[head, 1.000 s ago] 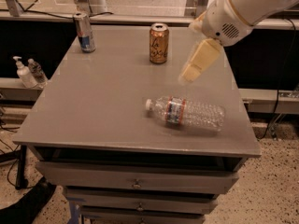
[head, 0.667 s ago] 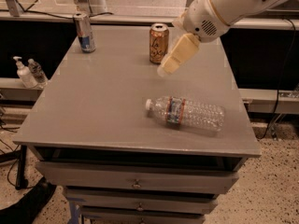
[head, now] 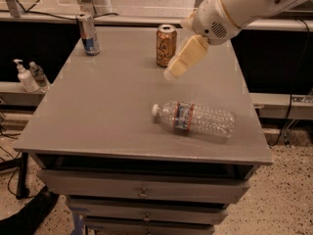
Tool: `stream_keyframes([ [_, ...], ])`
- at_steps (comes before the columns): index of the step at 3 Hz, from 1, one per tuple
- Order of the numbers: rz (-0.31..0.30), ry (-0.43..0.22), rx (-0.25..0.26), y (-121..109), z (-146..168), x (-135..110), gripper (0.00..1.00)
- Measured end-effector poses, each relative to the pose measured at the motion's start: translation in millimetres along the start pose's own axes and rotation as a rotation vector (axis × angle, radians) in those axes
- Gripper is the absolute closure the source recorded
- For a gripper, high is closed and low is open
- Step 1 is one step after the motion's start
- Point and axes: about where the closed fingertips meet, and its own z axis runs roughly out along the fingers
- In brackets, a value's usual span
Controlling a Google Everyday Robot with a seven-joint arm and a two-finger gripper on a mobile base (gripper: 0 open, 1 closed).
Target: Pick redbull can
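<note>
The redbull can (head: pixel 88 34), slim, silver and blue with a silver top, stands upright at the far left corner of the grey table (head: pixel 98 111). My gripper (head: pixel 173 71) hangs from the white arm over the far middle of the table, just right of and in front of a gold-orange can (head: pixel 166 45). It is well to the right of the redbull can and holds nothing that I can see.
A clear plastic water bottle (head: pixel 194 118) lies on its side at the front right of the table. Two small bottles (head: pixel 30 76) stand on a ledge left of the table. Drawers sit below the table's front edge.
My gripper has moved left across the table, from right of the gold-orange can toward it. The cans and the bottle have not moved.
</note>
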Motion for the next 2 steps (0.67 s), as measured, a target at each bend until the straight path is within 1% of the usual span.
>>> stream_keyframes([
  [1, -0.02, -0.074, -0.002, -14.3, 24.0, -16.2, 0.0],
  [2, -0.028, -0.154, 0.004, -44.2, 56.2, -37.2, 0.0],
])
